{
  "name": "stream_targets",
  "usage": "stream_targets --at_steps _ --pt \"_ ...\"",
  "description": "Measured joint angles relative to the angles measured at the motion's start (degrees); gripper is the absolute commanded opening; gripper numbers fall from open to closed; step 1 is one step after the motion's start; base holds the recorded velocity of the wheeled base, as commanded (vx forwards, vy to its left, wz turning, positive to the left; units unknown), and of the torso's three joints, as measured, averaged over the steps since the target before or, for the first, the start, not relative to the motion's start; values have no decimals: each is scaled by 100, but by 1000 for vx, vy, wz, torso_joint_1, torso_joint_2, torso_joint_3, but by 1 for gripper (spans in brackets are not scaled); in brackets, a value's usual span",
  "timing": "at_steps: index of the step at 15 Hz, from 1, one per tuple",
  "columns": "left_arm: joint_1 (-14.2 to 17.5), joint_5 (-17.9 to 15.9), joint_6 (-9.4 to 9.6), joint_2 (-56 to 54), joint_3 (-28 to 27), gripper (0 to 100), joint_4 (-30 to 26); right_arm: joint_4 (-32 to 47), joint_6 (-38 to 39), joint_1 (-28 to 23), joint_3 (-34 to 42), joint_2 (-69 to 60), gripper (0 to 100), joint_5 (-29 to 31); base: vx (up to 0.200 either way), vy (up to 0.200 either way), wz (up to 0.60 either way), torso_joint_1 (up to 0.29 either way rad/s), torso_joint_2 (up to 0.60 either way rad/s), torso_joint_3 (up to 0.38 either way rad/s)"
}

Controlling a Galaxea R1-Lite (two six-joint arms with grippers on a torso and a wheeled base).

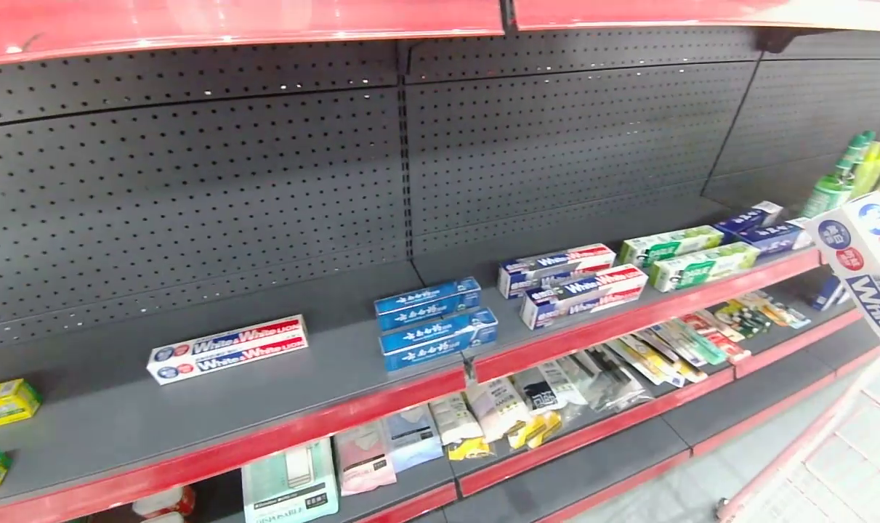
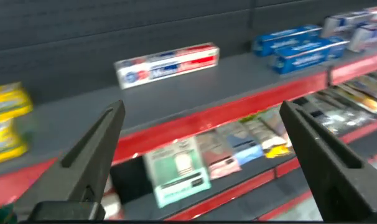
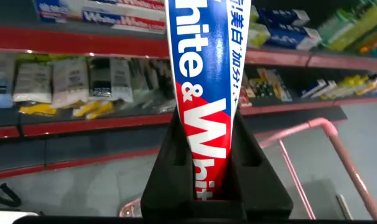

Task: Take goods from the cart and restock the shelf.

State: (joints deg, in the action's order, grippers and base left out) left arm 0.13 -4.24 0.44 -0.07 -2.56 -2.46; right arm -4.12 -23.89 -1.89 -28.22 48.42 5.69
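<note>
We see a dark perforated back panel [image 1: 192, 189] behind the grey, red-edged shelf [image 1: 323, 363], and a pale grey floor [image 1: 701, 479] down below.

Grey shelf [image 1: 192, 414], red-blue-white toothpaste box [image 1: 865, 254]

Place: shop aisle.
Fittings: red-edged shelf [image 1: 120, 428], perforated back panel [image 1: 192, 181].
Stock: boxed toothpaste [image 1: 582, 294] in rows; bagged goods [image 1: 498, 407] below.
Alongside: pink cart [image 1: 839, 465].

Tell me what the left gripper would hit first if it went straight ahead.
Most likely the shelf's red front edge, below the white toothpaste box: the open left gripper points about there. Depth is unclear; it might pass under to the packets.
</note>
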Motion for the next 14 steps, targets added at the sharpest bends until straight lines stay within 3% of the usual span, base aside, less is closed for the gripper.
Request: stream_targets --at_steps 4,10,14 --pt "2 1 0 0 2 100 4 0 0 -1 9 2 0 0 0 0 600 1 6 2" --pt "7 -38 -51 0 4 100 4 -4 55 -28 77 -143 0 -12 0 0 0 0 0 0" --pt "5 -227 122 2 0 100 -7 2 670 16 247 -488 0 -1053 0 0 0 0 0 0"
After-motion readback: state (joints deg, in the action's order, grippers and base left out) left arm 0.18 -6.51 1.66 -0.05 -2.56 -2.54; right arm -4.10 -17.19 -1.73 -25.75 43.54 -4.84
